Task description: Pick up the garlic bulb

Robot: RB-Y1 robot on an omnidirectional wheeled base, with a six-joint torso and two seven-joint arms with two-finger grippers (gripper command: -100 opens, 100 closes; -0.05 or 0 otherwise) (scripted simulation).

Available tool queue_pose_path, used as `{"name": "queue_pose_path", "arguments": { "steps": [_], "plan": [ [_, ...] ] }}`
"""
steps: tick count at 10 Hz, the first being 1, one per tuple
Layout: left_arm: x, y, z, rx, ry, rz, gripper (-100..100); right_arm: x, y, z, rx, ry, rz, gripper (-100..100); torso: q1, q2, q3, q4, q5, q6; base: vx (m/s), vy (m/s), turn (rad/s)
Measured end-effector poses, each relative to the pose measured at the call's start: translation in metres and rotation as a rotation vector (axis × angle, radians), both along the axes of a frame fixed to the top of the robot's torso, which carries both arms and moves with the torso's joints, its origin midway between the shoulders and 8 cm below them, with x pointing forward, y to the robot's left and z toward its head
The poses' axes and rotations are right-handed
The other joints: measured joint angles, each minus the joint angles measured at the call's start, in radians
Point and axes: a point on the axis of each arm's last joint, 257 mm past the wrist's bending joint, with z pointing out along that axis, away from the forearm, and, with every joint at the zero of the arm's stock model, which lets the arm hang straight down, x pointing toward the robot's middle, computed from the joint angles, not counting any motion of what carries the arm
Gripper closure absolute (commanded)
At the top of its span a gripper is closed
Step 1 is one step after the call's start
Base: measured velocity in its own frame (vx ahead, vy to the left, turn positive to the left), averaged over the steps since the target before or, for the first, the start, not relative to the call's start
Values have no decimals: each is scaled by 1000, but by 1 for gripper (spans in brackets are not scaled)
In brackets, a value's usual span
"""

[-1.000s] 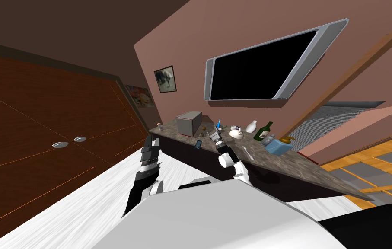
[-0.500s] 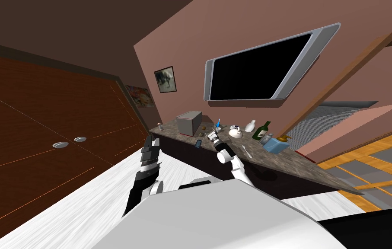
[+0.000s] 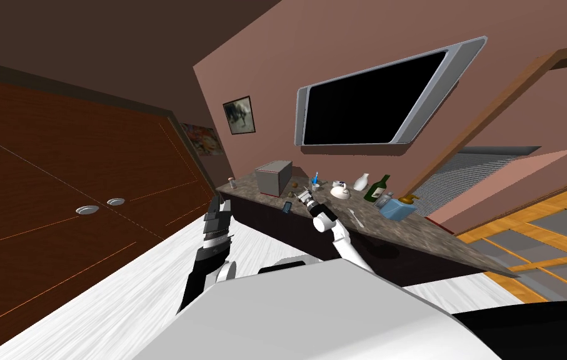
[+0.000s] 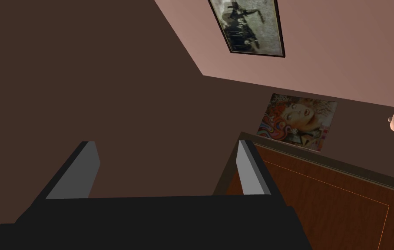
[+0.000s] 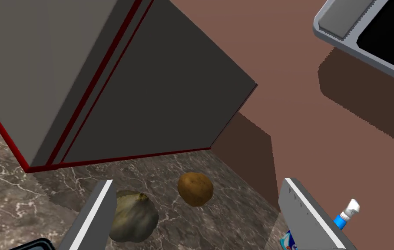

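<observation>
Partly hidden garlic bulb (image 5: 136,219), right pincer (image 5: 197,182) spread

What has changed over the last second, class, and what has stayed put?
The right tool has advanced slightly over the marble counter toward the grey box, open, the garlic bulb still beyond its fingers, not gripped. The left tool stayed still and open; nothing on the counter moved.

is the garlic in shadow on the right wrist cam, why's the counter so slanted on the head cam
Right wrist view: the garlic bulb looks dim, beside the shadow the grey box throws over the counter and wall. Head view: the counter's slant is the rolled wide lens, shared by the whole picture.
</observation>
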Motion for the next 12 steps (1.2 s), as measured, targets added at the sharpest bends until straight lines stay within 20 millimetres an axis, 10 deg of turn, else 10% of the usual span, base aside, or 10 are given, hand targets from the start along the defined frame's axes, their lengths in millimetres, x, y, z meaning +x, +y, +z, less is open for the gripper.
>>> {"name": "queue_pose_path", "arguments": {
  "steps": [12],
  "plan": [
    [0,0,0,0,0,0,0,32,18,-60,298,352,109,-100,-1,-1,-1,0,0,0,6,14,-3]
  ]
}}
